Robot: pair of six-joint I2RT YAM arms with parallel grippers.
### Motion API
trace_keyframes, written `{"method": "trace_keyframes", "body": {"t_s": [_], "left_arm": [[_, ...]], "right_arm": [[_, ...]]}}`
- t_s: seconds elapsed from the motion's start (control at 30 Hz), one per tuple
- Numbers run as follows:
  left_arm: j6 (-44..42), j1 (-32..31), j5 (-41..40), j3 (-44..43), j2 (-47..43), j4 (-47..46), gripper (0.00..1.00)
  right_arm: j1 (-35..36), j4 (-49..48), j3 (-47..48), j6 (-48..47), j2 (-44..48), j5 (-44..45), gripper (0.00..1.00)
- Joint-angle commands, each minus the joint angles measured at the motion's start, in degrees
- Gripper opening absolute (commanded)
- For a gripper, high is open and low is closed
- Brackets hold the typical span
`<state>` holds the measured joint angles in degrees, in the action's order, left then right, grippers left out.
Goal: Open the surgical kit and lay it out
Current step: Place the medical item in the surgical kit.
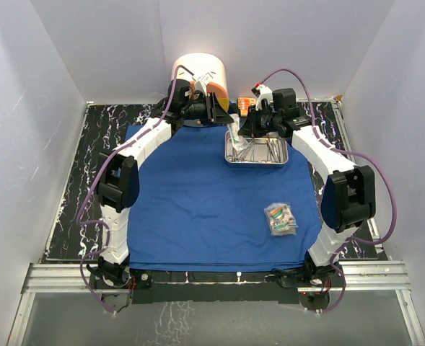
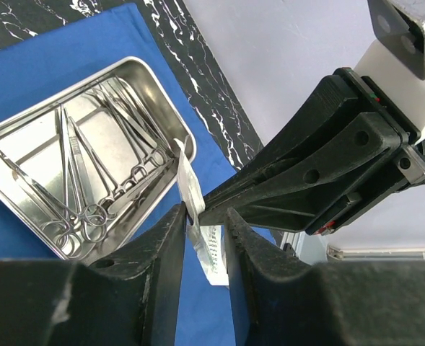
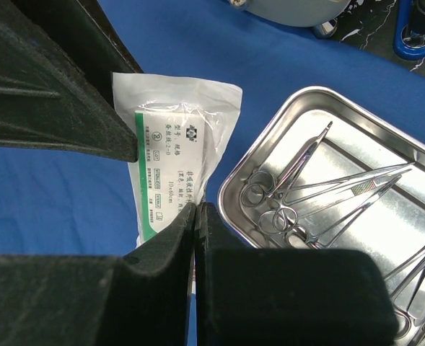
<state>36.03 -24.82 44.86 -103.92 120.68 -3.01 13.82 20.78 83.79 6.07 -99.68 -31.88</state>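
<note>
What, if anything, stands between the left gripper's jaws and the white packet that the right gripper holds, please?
Nothing visible does. The white packet hangs edge-on in the gap between the jaws of the left gripper, while the right gripper pinches it from the far side.

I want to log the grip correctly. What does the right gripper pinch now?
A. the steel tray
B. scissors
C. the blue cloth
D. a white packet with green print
D: the right gripper, shut, clamps the lower edge of the white packet, beside the steel tray.
</note>
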Motion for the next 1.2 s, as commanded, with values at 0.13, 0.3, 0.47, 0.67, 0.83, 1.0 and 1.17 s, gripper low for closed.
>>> {"method": "trace_keyframes", "body": {"t_s": [0.13, 0.3, 0.47, 0.67, 0.83, 1.0, 1.17], "left_arm": [[-0.06, -0.43, 1.88, -0.31, 0.49, -0.25, 0.17], [-0.86, -0.41, 1.22, -1.03, 1.04, 0.77, 0.06], [-1.96, -0.41, 1.06, -1.25, 0.75, 1.44, 0.00], [-2.63, -0.41, 1.87, 0.64, -0.80, 1.75, 0.00], [-0.51, -0.48, 3.39, 7.50, -4.41, -1.02, 0.00], [2.36, -2.69, 2.80, 19.46, -9.89, -6.49, 0.00], [4.78, -8.08, 0.86, 27.51, -12.45, -6.52, 0.00]], "right_arm": [[0.27, -3.11, -0.25, -0.02, 4.09, -1.20, 0.00], [0.30, -3.23, -0.76, -0.22, 4.87, -1.95, 0.00], [0.22, -2.78, -1.50, -0.97, 5.27, -1.91, 0.03], [-0.58, 0.99, -0.99, -4.75, 6.40, -1.61, 0.28], [-2.62, 7.54, -0.92, -9.53, 8.52, 1.11, 0.53], [-6.19, 9.43, -5.40, -12.75, 13.30, 2.25, 0.56], [-12.40, 9.70, -9.96, -14.70, 16.99, 3.79, 0.57]]}}
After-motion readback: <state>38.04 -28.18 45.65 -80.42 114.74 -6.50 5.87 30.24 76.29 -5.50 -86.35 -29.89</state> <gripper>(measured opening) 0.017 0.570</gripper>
